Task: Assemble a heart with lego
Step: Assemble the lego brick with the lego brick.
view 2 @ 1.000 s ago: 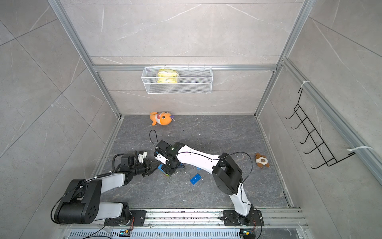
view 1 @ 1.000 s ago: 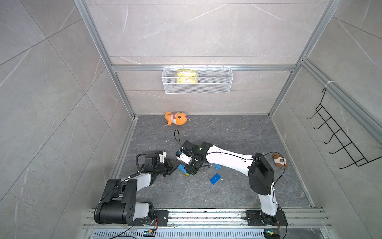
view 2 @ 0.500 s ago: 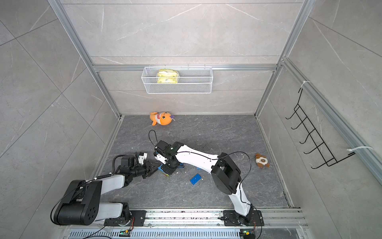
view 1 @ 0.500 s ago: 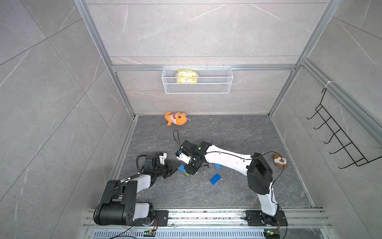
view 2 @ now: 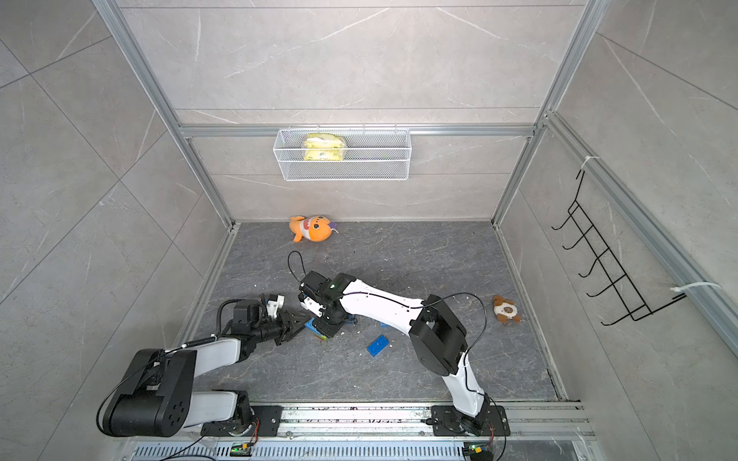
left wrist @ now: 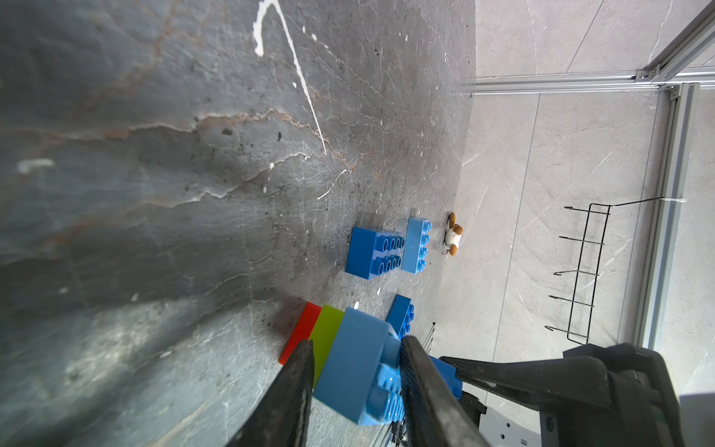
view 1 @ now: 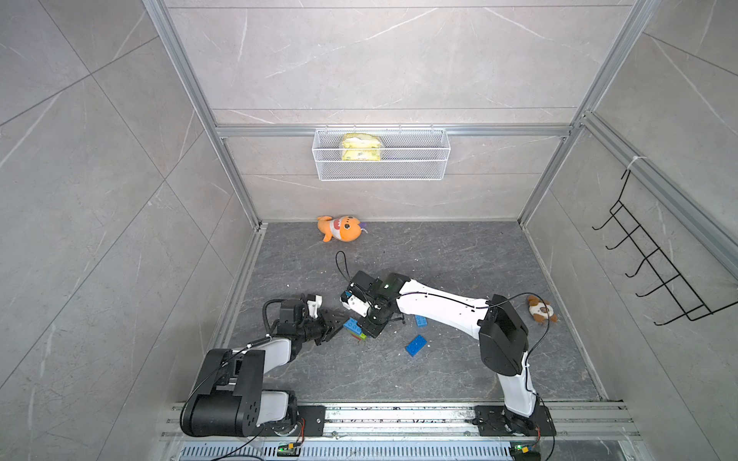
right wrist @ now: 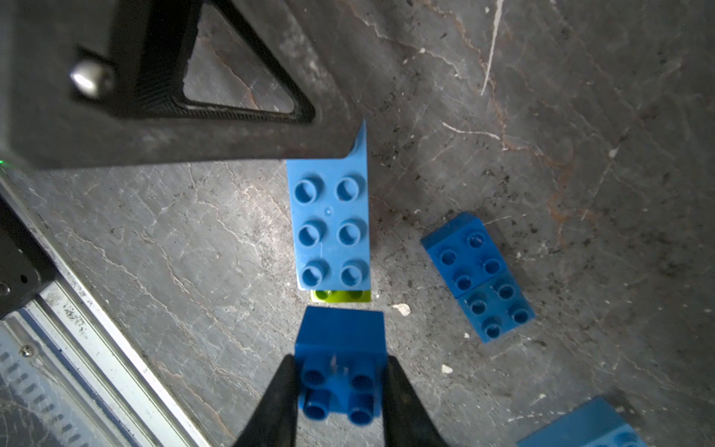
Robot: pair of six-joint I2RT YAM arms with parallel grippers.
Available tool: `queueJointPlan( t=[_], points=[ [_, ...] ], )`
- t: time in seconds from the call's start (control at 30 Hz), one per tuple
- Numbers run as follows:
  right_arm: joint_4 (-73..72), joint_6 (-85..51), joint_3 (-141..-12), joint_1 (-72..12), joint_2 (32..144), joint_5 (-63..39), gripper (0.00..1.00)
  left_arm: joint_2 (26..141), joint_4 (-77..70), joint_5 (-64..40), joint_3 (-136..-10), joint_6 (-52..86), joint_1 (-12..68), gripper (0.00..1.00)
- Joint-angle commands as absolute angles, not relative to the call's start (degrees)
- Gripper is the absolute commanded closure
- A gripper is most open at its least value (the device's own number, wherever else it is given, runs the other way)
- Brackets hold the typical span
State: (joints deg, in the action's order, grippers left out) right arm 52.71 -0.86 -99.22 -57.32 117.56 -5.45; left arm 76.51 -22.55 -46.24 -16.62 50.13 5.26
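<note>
Heart [left wrist: 360, 371] in low L tool [left wrist: 356, 340]; downturned R tool [right wrist: 339, 360] grips blue brick [right wrist: 340, 334].

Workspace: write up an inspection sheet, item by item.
Surface: dark grey stone-look floor, white-specked.
Job's things: stepped heart stack of light-blue, lime-green and red bricks; small dark-blue square brick; loose blue oblong brick.
Clutter: orange plush shark; small brown plush toy.
Grippers: left gripper shut on the heart stack; right gripper shut on the square brick.
Cables: black cable loop at the right wrist.
Surroundings: white wire basket holding a yellow packet; black wire hook rack.
</note>
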Motion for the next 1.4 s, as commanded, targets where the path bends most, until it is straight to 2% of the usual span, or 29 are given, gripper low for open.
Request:
queueJointPlan(
  t=[0.0, 0.93, 1.37],
  points=[
    [54.3, -1.7, -100.2, -57.7, 119.6, -6.2, 0.79, 75.4, -23.1, -47.7, -16.3, 50.2, 5.5, 0.6],
    [56.6, -1.1, -103.5, -57.7, 126.3, -7.4, 0.78, 75.1, -23.2, -47.0, -15.9, 50.3, 6.0, 0.61],
    [65.2, -2.5, -112.0, -57.2, 132.9, -7.3, 0.78, 75.1, -23.3, -46.7, -15.2, 50.1, 6.0, 0.61]
  ],
)
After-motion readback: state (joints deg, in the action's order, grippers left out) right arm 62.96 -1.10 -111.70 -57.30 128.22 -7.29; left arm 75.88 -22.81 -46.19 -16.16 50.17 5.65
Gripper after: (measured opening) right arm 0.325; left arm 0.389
